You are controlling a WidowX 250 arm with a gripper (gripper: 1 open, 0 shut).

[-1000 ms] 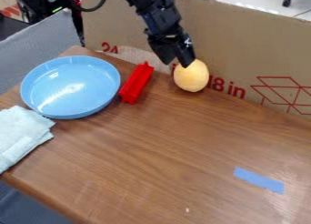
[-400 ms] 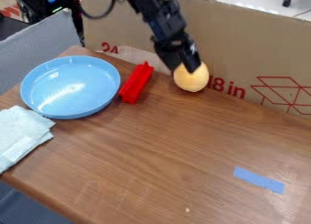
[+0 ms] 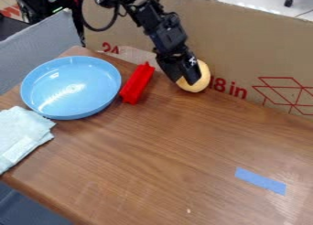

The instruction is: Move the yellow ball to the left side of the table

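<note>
The pale yellow ball [image 3: 199,79] rests on the brown wood-grain table [image 3: 171,151] at the back, close against the cardboard wall. My black gripper [image 3: 184,71] has come down from the upper left onto the ball's left half. Its jaws stand open, with the fingers low around the ball and covering much of it. The ball sits on the tabletop, not lifted.
A red rectangular block [image 3: 137,82] lies just left of the ball. A blue bowl [image 3: 71,88] sits further left, with a pale cloth [image 3: 17,133] at the left edge. The cardboard box wall [image 3: 263,46] runs along the back. A blue tape strip [image 3: 259,180] is at the front right.
The gripper has dropped lower and shifted slightly onto the ball, now covering more of it. The ball has stayed in place.
</note>
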